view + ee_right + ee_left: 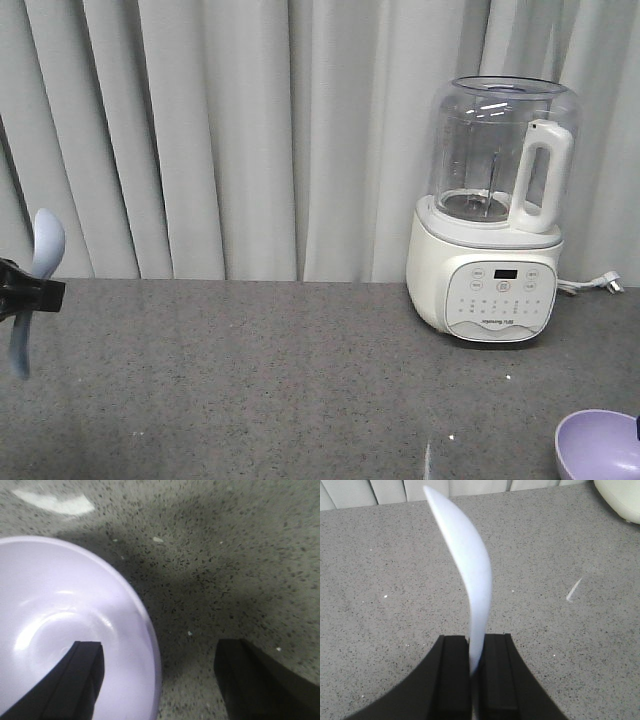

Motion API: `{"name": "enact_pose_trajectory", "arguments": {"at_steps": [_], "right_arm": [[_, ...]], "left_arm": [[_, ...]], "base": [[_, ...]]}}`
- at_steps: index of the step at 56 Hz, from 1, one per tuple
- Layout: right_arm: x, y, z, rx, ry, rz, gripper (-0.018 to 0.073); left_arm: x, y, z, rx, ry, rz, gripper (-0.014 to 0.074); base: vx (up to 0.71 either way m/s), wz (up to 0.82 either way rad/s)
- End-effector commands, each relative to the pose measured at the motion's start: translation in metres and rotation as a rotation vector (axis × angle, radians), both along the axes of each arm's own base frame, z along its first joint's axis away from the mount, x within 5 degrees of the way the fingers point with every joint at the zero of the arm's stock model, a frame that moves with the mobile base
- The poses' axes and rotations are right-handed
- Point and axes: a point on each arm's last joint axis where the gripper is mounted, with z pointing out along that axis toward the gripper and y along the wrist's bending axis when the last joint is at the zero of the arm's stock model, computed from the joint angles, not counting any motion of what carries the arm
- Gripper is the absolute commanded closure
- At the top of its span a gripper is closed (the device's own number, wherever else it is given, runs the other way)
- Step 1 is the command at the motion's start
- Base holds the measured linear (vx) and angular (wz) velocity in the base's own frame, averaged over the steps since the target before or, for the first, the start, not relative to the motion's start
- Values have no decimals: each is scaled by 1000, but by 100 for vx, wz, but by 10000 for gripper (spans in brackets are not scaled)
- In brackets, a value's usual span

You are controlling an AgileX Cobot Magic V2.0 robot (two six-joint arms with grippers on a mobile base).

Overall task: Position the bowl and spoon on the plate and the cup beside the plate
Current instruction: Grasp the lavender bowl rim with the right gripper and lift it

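We see the left claw clamped tight on the spoon, its two black fingers pressed against either side of the handle with no gap left. The spoon stands roughly upright in that grip. In the front view it sits at the far left edge of the frame, with the rounded scoop above the claw and the handle end hanging below it, clear of the grey speckled table. From the left wrist we look along the spoon's thin edge, which curves up and away over bare table.

The right claw is wide open and straddles the rim of the bowl. One finger is down inside the lavender hollow, and the other stands outside over the table. We cannot tell whether either finger touches the bowl's wall. In the front view the bowl lies at the bottom right corner, partly cut off by the frame and well apart from the spoon.

A white blender with a clear jug stands at the back right of the table, in front of a pale curtain. A plug lies just beside its base.
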Motion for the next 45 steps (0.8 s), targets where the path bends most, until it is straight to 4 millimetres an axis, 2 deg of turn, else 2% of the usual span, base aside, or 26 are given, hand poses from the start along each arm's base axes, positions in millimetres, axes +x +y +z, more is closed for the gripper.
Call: {"name": "enact_pose_trajectory", "arguments": {"at_steps": [1,7,9,12,14,15,17,19,26,32,45], "right_arm": [[11,-6,8,-35,-79,8,58],[17,-8,-3,-35,-57,23,106],[18,-8,-6,-35,-54,24,151],[19,-8,-6,-37,-53,31,281],[19,-8,-6,-39,-53,33,337],[18,-8,-5,-43,-55,38,416],[17,-8,-3,-48,-61,47,517],[17,-7,-1,-55,-66,56,575],[11,-5,15,-83,-121,97,574],[4,9,44,-84,-251,152,574],[-31,69,124,-113,-651,422,571]], "left_arm": [[-5,-2,22,-37,-116,4,603],[-5,-2,22,-37,-116,4,603],[-5,-1,22,-36,-116,4,603],[-5,-1,22,-35,-116,4,603],[-5,-1,22,-33,-117,4,603],[-5,-1,22,-32,-117,4,603],[-5,-1,22,-29,-117,5,603],[-5,-1,22,-29,-117,5,603],[-5,-1,22,-29,-117,5,603],[-4,-1,22,-22,-125,0,603],[-4,-1,23,-19,-137,-2,603]], "base": [[0,0],[0,0],[0,0],[0,0],[0,0],[0,0],[0,0],[0,0],[0,0],[0,0],[0,0]]}}
